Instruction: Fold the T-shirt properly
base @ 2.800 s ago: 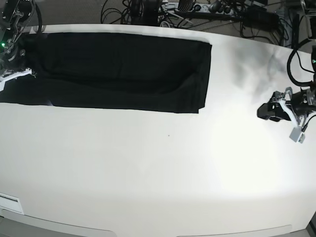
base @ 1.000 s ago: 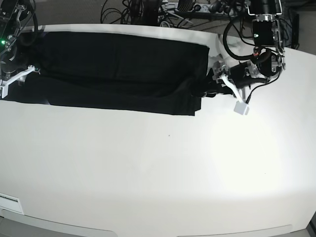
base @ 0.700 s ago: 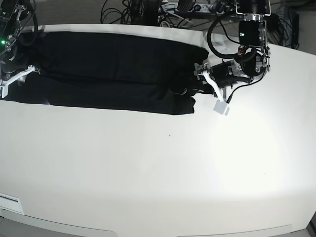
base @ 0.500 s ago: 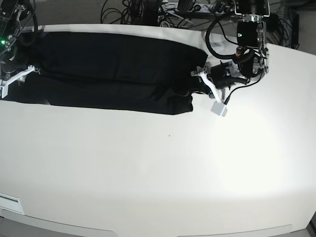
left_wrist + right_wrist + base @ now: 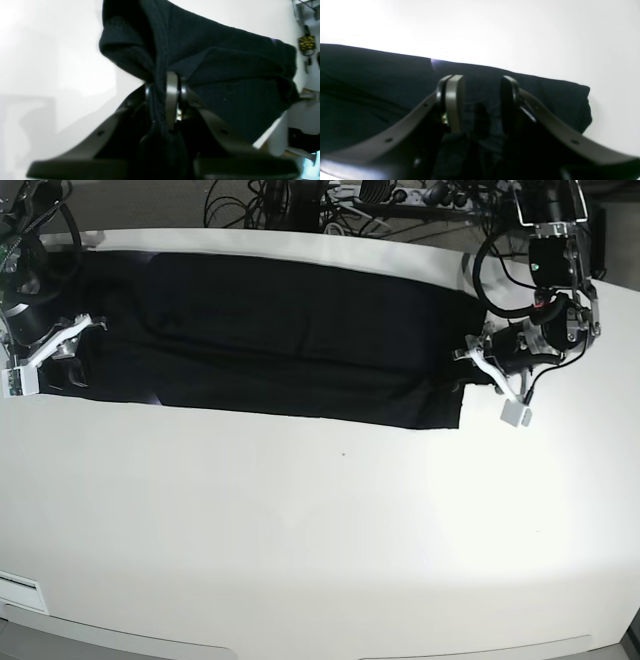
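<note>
The black T-shirt (image 5: 270, 330) lies plain side up as a long folded strip across the far part of the white table (image 5: 320, 530); no print shows. My left gripper (image 5: 478, 365) is at the strip's right end. In the left wrist view it (image 5: 162, 100) is shut on a bunched fold of the T-shirt (image 5: 225, 75). My right gripper (image 5: 58, 355) is at the strip's left end. In the right wrist view it (image 5: 482, 100) has its jaws apart over the T-shirt (image 5: 370, 87), near the cloth's edge.
Cables and equipment (image 5: 350, 200) crowd the space beyond the table's far edge. A small white label (image 5: 20, 590) sits at the front left corner. Bare white tabletop lies in front of the strip.
My left gripper took hold of the shirt's right end, pushed it left, then pulled it right. The strip is now stretched and shifted right. My right gripper moved slightly right.
</note>
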`<state>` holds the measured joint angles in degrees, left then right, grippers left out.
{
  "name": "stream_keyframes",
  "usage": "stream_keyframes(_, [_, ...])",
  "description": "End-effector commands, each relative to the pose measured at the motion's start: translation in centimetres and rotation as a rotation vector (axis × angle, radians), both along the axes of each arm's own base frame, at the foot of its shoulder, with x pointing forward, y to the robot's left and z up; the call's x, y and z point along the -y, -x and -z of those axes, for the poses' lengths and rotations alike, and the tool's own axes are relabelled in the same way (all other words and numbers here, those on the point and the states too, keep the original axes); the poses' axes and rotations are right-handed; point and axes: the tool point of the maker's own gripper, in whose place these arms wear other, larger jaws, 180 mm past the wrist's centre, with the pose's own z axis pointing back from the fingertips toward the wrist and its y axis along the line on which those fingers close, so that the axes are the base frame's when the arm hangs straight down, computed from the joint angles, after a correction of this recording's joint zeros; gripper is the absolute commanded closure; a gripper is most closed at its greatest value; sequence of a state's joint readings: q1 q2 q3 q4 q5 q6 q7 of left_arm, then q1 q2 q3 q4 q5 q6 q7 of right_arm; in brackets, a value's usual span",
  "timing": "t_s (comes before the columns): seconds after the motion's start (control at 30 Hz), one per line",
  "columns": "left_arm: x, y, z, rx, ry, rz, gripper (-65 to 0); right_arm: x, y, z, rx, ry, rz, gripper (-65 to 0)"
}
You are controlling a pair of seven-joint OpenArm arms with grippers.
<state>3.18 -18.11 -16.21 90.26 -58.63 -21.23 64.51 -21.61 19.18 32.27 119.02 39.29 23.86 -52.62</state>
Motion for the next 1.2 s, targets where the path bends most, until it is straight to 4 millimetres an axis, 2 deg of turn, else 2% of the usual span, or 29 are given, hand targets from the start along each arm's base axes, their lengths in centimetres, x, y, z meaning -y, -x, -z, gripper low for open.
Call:
stream_keyframes(0.0, [-1.0,-0.8,-1.3,0.044,-0.014,-0.005,0.0,-0.3,-0.4,-1.0,0.035,-0.002,-0.02,-12.3])
stream_keyframes(0.03, [-1.6,-0.8,-1.4,0.044,-0.031,-0.004,0.0,-0.4,-0.3,-0.8,0.028,-0.007,-0.024,-3.2])
stream_keyframes(0.07, [-2.1,-0.9,-1.6,0.045,-0.046,-0.002,0.0,-0.5,-0.2,-0.7,0.027,-0.012,-0.021,0.0])
stream_keyframes(0.17, [-3.3,-1.0,-2.4,0.054,-0.057,0.005,0.0,-0.3,-0.3,-0.6,0.038,-0.021,-0.005,0.0])
stream_keyframes(0.23, [-3.9,-1.1,-3.0,0.065,-0.064,0.013,0.0,-0.1,-0.1,0.4,0.016,-0.034,0.001,0.0])
stream_keyframes(0.33, [-4.2,-1.3,-4.0,0.091,-0.058,0.035,0.0,0.0,0.4,2.7,-0.036,-0.07,0.001,0.0])
stream_keyframes(0.5, [-3.3,-1.2,-5.1,0.119,0.005,0.076,0.0,-0.8,1.7,7.6,-0.163,-0.1,-0.026,0.0])
stream_keyframes(0.6, [-2.1,-0.7,-6.1,0.152,0.071,0.131,0.0,-1.0,2.6,10.1,-0.238,-0.09,-0.025,0.0])
stream_keyframes(0.67, [-1.0,-0.3,-7.3,0.185,0.144,0.181,0.0,-1.2,2.9,10.9,-0.26,-0.079,-0.035,0.0])
stream_keyframes(0.7, [-0.3,0.1,-8.1,0.204,0.191,0.216,0.0,-1.3,3.0,11.0,-0.266,-0.072,-0.04,0.0])
stream_keyframes(0.73, [-0.1,0.7,-7.8,0.204,0.171,0.26,0.0,-1.3,3.0,11.0,-0.267,-0.072,-0.042,0.0])
stream_keyframes(0.87, [1.9,0.7,-8.8,0.251,0.206,0.282,0.0,-1.3,2.8,10.9,-0.264,-0.076,-0.036,0.0])
stream_keyframes(1.0, [4.7,0.8,-9.6,0.294,0.284,0.289,0.0,-1.3,2.9,11.0,-0.265,-0.076,-0.035,0.0])
stream_keyframes(1.17, [8.8,1.5,-9.5,0.301,0.422,0.284,0.0,-1.2,3.0,11.1,-0.276,-0.072,-0.034,0.0])
